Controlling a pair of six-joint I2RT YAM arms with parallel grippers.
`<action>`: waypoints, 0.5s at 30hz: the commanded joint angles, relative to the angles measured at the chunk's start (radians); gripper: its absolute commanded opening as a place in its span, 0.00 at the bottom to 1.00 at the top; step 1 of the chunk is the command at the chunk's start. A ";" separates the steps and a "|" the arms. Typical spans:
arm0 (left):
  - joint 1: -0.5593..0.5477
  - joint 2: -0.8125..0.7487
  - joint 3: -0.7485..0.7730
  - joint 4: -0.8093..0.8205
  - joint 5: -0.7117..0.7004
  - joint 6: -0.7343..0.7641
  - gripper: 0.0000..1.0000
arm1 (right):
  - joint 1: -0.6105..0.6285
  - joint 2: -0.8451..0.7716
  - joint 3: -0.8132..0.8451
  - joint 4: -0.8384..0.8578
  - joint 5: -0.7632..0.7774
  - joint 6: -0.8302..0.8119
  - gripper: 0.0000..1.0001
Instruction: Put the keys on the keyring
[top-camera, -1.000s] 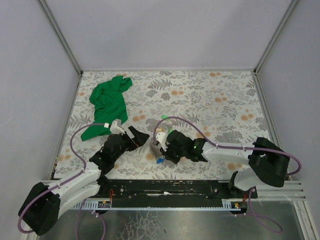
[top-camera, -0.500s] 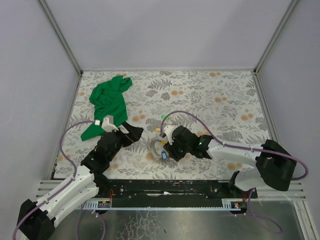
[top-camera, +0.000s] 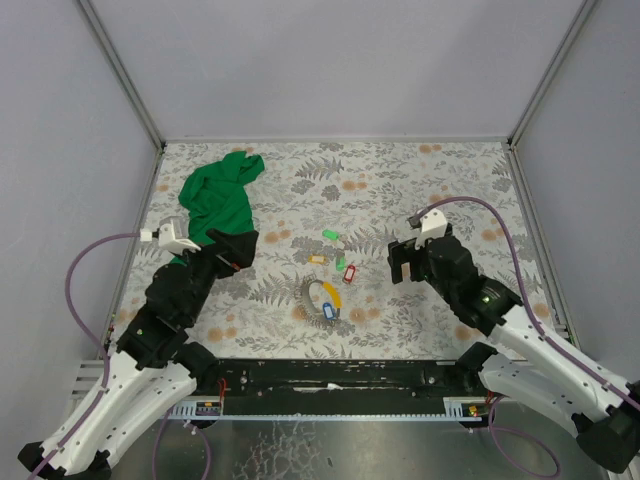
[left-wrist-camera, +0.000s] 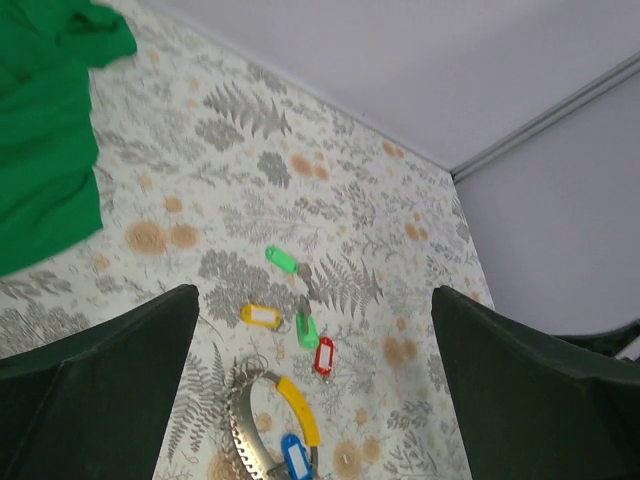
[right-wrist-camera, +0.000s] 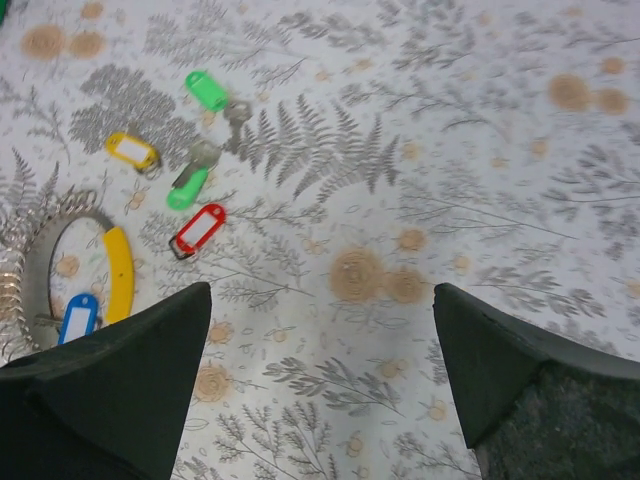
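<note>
Both arms stand away from the middle of the table (top-camera: 450, 190), which has a grey fern-and-flower print. Left gripper (top-camera: 238, 252) hangs at the near end of the green cloth (top-camera: 215, 205), pointing twd the centre. In the left wrist view its two dark fingers (left-wrist-camera: 100, 380) stand wide apart w/ nothing btw them. Right gripper (top-camera: 396, 263) is on the other side, to the right of the red-tag key (top-camera: 349, 273) and apart from it. Its fingers (right-wrist-camera: 110, 390) are also spread wide and hold nothing.

The keyring (top-camera: 306, 296) lies flat on the table, approx. midway btw the two grippers and a bit nearer to the arm bases. It is silver, and its left arc looks ribbed like a coil. A yellow curved piece (top-camera: 333, 295) sits along its right arc. A blue-tag key (top-camera: 328, 311) lies at the near edge of the ring and touches it. If it is threaded on the wire, I cannot tell.

Four other keys (top-camera: 338, 258) lie loose just beyond the ring, and none of them touches it. The green-tag key (top-camera: 329, 235) is the farthest. Then come the yellow-tag key (top-camera: 317, 259), the second green-tag key (top-camera: 340, 265) and the red-tag one, which is closest to the ring. In the right wrist view the small metal blades of the two green ones lie near each other.
</note>
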 joint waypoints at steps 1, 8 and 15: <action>0.009 -0.034 0.101 -0.098 -0.075 0.163 1.00 | -0.005 -0.154 0.017 -0.068 0.198 0.008 1.00; 0.009 -0.105 0.165 -0.094 -0.112 0.274 1.00 | -0.004 -0.397 0.003 -0.093 0.319 -0.003 0.99; 0.008 -0.149 0.104 -0.032 -0.156 0.261 1.00 | -0.004 -0.483 -0.040 -0.064 0.337 0.013 0.99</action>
